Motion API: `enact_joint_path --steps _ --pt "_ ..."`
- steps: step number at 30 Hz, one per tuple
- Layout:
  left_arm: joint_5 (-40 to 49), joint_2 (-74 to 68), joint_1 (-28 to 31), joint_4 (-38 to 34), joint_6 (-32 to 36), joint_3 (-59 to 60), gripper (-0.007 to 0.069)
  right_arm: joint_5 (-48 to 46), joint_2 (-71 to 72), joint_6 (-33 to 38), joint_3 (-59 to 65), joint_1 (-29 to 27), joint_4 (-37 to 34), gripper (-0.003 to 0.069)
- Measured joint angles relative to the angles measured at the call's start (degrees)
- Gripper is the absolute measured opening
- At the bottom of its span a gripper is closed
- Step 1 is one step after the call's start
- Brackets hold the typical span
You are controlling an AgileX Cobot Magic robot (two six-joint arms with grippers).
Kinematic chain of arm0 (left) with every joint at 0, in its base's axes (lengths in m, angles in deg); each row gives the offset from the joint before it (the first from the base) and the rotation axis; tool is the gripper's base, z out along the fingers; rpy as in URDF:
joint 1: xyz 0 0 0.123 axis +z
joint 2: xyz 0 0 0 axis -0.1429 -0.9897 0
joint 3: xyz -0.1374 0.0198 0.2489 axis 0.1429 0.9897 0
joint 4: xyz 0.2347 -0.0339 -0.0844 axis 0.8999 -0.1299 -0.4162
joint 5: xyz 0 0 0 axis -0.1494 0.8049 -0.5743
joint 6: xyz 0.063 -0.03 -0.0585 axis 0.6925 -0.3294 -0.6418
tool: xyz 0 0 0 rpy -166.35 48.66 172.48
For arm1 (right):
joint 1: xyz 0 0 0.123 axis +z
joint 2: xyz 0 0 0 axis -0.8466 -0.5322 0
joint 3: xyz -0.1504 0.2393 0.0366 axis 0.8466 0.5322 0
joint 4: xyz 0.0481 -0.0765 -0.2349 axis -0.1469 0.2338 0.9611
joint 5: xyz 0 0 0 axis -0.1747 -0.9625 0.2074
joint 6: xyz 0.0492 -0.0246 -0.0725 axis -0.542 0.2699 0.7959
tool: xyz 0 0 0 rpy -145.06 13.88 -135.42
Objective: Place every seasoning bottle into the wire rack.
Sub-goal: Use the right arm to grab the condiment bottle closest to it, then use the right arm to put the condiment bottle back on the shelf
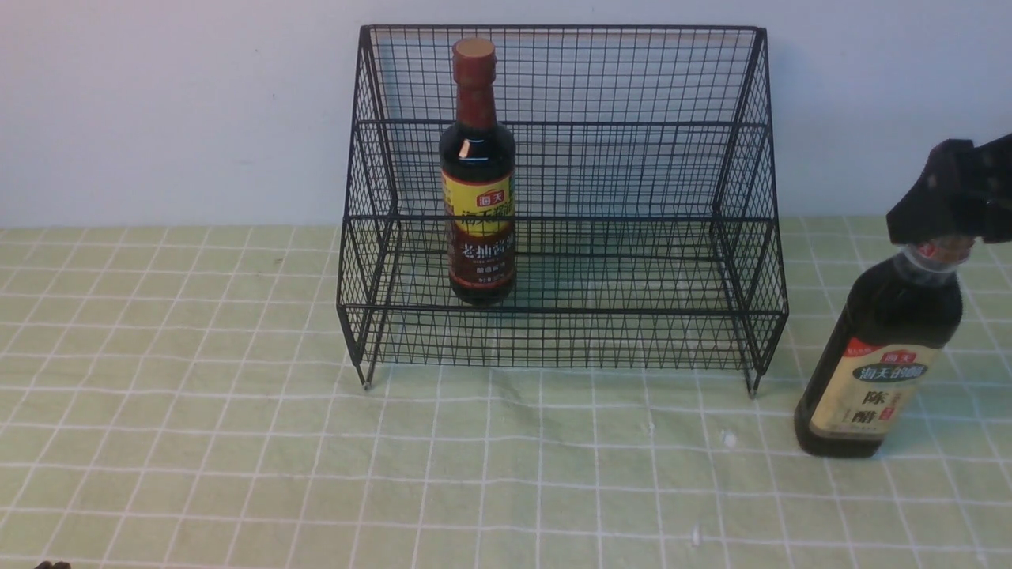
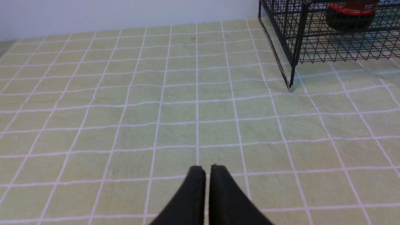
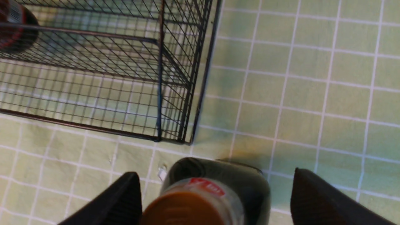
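Observation:
The black wire rack [image 1: 632, 310] stands at the back middle of the table. The slim seasoning bottle [image 1: 477, 197], with red-brown neck and yellow and brown label, stands upright inside it on the left side. The larger seasoning bottle [image 1: 881, 371], with cream label, stands on the cloth right of the rack, leaning a little. My right gripper [image 1: 949, 197] is over its top, open, with one finger on each side of the tan cap [image 3: 184, 209]. My left gripper [image 2: 207, 168] is shut and empty, low over the cloth left of the rack.
A green checked cloth [image 1: 237, 411] covers the table. A pale wall [image 1: 158, 111] rises right behind the rack. The rack's right front foot [image 1: 753, 389] is close to the larger bottle. The rack's left front foot [image 2: 290, 87] shows in the left wrist view.

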Motion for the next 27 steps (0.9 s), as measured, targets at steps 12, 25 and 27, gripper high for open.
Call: enact_joint_path --steps 12,25,27 --pt "0.00 0.00 0.00 0.00 0.00 0.00 0.0004 -2.39 -1.55 2.45 -0.58 -0.10 1.89 0.0325" --pt "0.00 0.00 0.00 -0.04 0.00 0.00 0.0004 -9.28 7.46 5.43 -2.14 -0.10 2.50 0.0325" --pt "0.00 0.00 0.00 -0.04 0.00 0.00 0.0004 -10.23 9.40 5.43 -4.91 -0.10 2.80 0.0325"
